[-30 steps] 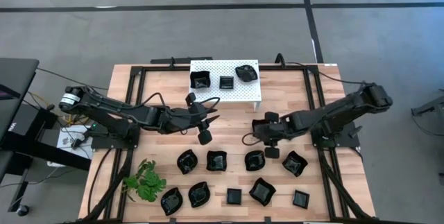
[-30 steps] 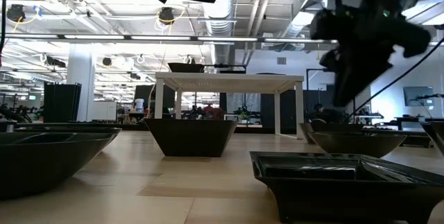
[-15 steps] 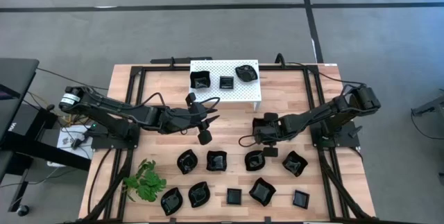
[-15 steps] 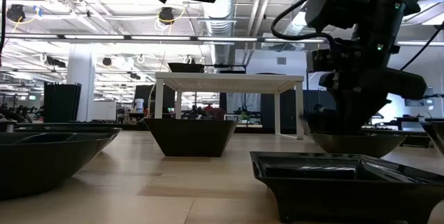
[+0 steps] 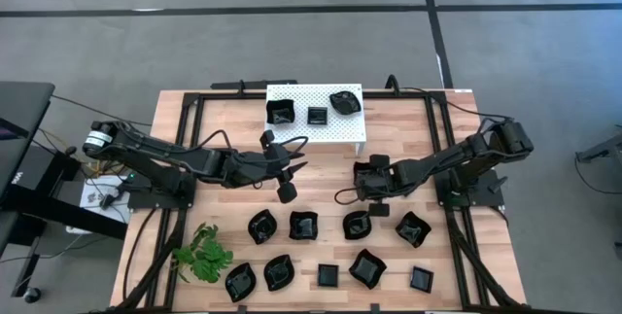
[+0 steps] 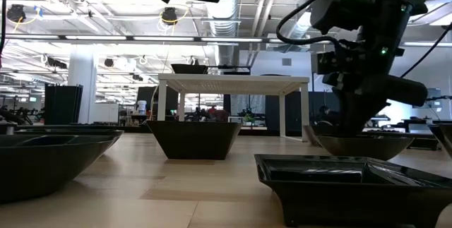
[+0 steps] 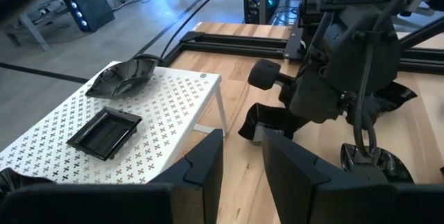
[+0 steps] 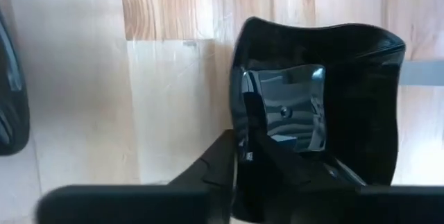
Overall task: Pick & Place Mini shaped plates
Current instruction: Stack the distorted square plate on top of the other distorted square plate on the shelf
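Note:
Several glossy black mini plates lie in two rows on the near half of the table, with a wavy square plate (image 5: 357, 224) beyond them. Three more (image 5: 281, 112) (image 5: 318, 116) (image 5: 344, 102) sit on the white perforated platform (image 5: 301, 95). My right gripper (image 5: 362, 208) is down at the wavy plate's near rim and shut on it; it shows in the right wrist view (image 8: 239, 158) and the low view (image 6: 364, 133). My left gripper (image 5: 296, 157) hovers empty left of the platform's near edge, its fingers (image 7: 208, 158) a narrow gap apart. My right gripper pinches the wavy square plate's rim (image 8: 239, 123) between its two fingers, one finger (image 8: 291, 172) inside the dish and one (image 8: 208, 168) outside. The fingers point down, slanting in from the table's right. The plate rests flat on the table.
A green leafy sprig (image 5: 204, 253) lies at the near left. Other plates (image 5: 303, 225) (image 5: 413, 228) sit close on the near side of the held one. Black frame rails (image 5: 185, 158) run along both table sides. Bare wood lies between the platform and the held plate.
My right gripper has come down and a little toward the table's left, from above the plates onto the wavy plate beyond the far row. The plate has stayed on the table.

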Robot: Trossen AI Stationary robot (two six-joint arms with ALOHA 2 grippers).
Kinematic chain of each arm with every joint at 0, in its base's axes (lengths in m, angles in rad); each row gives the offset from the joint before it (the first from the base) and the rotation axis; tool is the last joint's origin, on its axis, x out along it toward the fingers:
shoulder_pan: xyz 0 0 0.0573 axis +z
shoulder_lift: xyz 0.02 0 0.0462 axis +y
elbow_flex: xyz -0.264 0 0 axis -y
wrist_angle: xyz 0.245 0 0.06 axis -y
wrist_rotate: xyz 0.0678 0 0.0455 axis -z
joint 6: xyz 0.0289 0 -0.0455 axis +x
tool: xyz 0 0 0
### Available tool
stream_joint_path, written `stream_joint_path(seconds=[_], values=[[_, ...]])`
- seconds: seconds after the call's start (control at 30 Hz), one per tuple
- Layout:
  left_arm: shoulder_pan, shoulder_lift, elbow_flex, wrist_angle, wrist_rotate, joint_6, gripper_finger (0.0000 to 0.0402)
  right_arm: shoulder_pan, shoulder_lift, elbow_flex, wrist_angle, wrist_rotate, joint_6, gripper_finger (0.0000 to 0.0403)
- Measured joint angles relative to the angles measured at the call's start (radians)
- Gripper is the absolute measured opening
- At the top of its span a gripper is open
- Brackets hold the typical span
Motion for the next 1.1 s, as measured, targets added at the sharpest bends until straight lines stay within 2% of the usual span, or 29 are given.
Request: stream_joint_path(seconds=[0.07,0.2,0.37,0.53,0.7,0.77,0.97,1.1], values=[[0.000,0.000,0.000,0.000,0.000,-0.025,0.0103,0.003,0.000,0.000,0.002,0.001,-0.005,0.0009],[0.000,0.002,-0.014,0.004,0.035,-0.064,0.0103,0.019,0.000,0.024,0.000,-0.001,-0.005,0.0011],[0.000,0.004,-0.067,0.056,0.218,-0.115,0.0103,0.072,0.000,0.112,0.005,-0.015,-0.045,0.0003],[0.000,0.004,-0.119,0.128,0.444,-0.035,0.0103,0.134,0.000,0.192,0.041,-0.040,-0.280,0.0003],[-0.006,0.005,-0.151,0.157,0.465,0.072,0.0103,0.162,0.000,0.213,0.175,-0.190,-0.587,0.0004],[-0.011,0.014,-0.158,0.184,0.469,0.097,0.0103,0.161,0.000,0.213,0.234,-0.220,-0.658,0.0003],[-0.032,0.086,-0.163,0.260,0.568,0.101,0.0103,0.120,0.000,0.214,0.309,-0.229,-0.683,0.0002],[-0.029,0.160,-0.164,0.293,0.582,0.101,0.0103,0.087,0.000,0.214,0.315,-0.236,-0.683,0.0001]])
